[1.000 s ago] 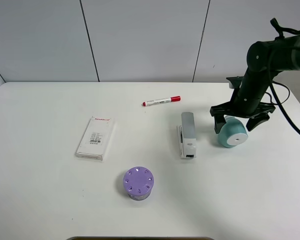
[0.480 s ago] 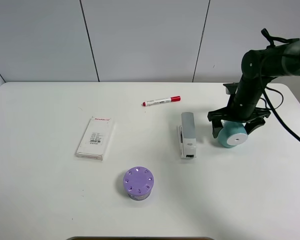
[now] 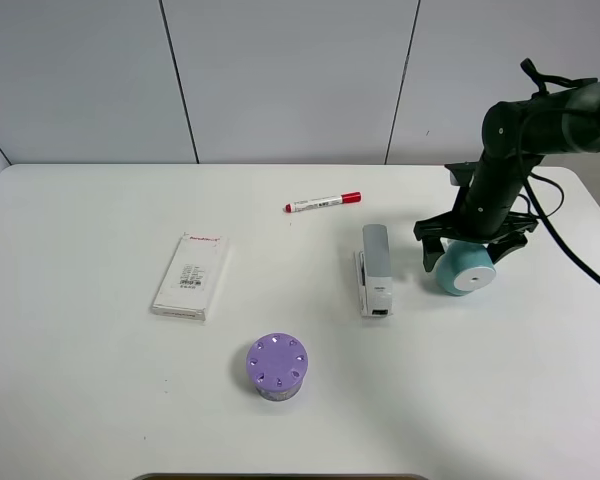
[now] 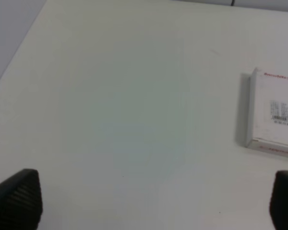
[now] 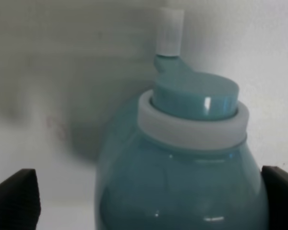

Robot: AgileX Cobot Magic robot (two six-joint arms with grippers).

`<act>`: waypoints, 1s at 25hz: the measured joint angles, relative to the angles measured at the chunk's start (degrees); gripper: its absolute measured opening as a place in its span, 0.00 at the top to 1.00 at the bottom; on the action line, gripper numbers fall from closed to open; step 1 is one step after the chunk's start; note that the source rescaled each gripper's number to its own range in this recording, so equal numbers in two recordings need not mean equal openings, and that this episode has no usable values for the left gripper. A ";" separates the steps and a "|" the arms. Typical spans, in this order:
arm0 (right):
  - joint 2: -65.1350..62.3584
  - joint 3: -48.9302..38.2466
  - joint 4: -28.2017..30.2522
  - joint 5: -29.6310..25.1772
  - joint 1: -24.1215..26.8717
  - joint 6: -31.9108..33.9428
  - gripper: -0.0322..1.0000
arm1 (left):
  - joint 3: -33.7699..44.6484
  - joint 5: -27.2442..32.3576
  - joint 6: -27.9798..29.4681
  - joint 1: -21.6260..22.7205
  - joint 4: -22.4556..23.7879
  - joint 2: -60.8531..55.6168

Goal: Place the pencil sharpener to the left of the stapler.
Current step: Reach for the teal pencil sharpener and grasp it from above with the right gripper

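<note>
The left fingers [image 4: 17, 196] gaped empty. On the bench [image 3: 80, 380] lay one flat white rectangular box [image 3: 191, 276], one purple plastic cylinder [image 3: 277, 367], one red-capped marker [image 3: 323, 202], one slim grey-white stapler [image 3: 375, 268], then one teal egg-shaped plastic pencil sharpener [image 3: 464, 268] (just right of the stapler) between the spread right fingers [image 3: 430, 257].

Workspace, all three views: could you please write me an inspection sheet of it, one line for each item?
Surface: white table, no spills seen.
Job's things: teal pencil sharpener lies right of the grey stapler, apart from it; not yet moved.
Clutter: red-capped marker, flat white box, purple cylinder, all apart.
Pincers: right pincer open, straddling the sharpener; left pincer open, holding nothing.
Cables: black cable hangs along the right arm.
Surroundings: grey panelled wall; nothing else seen.
</note>
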State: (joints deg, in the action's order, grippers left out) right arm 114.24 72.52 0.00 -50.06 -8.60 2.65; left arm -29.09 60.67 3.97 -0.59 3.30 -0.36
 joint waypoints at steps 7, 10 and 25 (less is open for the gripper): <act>0.00 0.00 0.00 0.18 0.00 -0.19 0.00 | 0.00 0.00 0.00 0.00 0.00 0.00; 0.00 0.00 0.00 0.18 0.00 -0.24 0.00 | 0.00 0.00 0.00 0.00 0.00 0.00; 0.00 0.00 0.47 0.18 0.00 1.05 0.00 | 0.00 0.00 0.00 0.00 0.00 0.00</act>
State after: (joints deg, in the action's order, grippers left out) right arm 114.24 72.52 0.47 -49.88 -8.60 3.70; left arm -29.09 60.67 3.97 -0.59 3.30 -0.36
